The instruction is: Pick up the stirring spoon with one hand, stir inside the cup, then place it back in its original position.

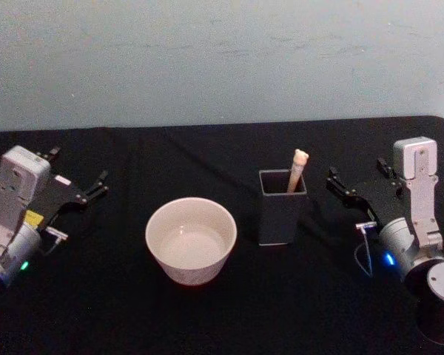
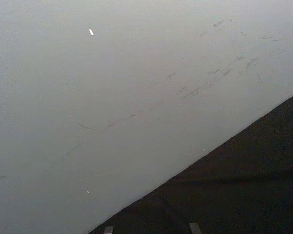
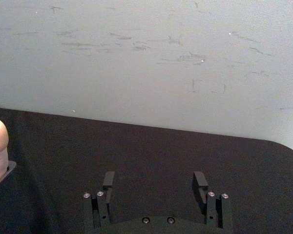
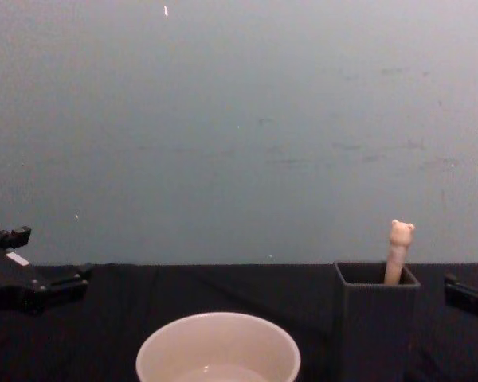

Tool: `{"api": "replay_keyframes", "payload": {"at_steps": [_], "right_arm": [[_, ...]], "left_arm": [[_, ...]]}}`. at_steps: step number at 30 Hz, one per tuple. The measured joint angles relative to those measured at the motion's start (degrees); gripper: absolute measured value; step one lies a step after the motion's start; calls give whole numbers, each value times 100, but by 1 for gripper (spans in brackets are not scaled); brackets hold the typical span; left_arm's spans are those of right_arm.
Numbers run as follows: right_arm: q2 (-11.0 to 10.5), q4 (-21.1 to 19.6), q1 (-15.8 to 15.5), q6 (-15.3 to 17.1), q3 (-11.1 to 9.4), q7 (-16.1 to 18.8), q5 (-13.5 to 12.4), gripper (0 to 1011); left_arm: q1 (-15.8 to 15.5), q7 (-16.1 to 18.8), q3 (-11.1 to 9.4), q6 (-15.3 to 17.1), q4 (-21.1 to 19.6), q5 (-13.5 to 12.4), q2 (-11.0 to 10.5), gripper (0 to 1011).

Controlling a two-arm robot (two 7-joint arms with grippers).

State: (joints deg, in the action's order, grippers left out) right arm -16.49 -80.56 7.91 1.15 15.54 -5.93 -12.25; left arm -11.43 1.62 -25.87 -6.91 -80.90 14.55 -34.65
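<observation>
Right of the holder (image 1: 282, 207), right end effector (image 1: 334, 181) open, empty

Wall: I see a plain pale grey-blue wall (image 1: 222, 59) across the upper half of the frame, marked with faint dark scuffs.
Table: a black cloth-covered table (image 1: 118, 310) fills the lower half, its far right corner rounded.
Light: dim and even, no hard shadows.

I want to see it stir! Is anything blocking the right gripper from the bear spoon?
Nothing visible does. The right gripper, open, sits beside the dark grey holder; bare black tablecloth lies between. The stirring spoon stands inside, handle poking up.
</observation>
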Motion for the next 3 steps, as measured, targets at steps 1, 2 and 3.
{"api": "replay_keyframes", "payload": {"at_steps": [1,2,3], "right_arm": [[0,0,0,0,0,0,0,1003],[0,0,0,0,0,0,0,1002],[0,0,0,0,0,0,0,1003]], "left_arm": [[0,0,0,0,0,0,0,1001],[0,0,0,0,0,0,0,1001],[0,0,0,0,0,0,0,1002]]}}
